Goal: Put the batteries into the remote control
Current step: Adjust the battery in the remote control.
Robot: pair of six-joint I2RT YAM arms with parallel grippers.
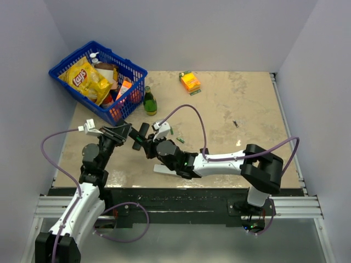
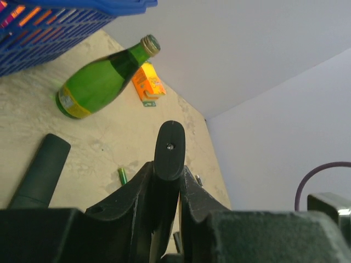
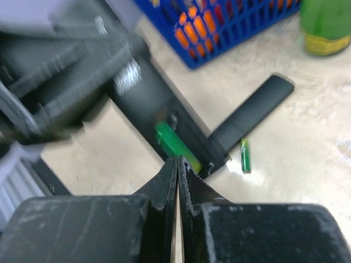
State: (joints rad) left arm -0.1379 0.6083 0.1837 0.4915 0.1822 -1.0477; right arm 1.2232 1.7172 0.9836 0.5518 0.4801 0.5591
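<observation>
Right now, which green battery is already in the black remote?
The battery in the remote control at the right gripper tips; the other battery lies loose on the table.

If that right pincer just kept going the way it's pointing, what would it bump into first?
Most likely the green battery lying in the open slot of the remote control. The right pincer looks nearly on it, though depth is unclear.
</observation>
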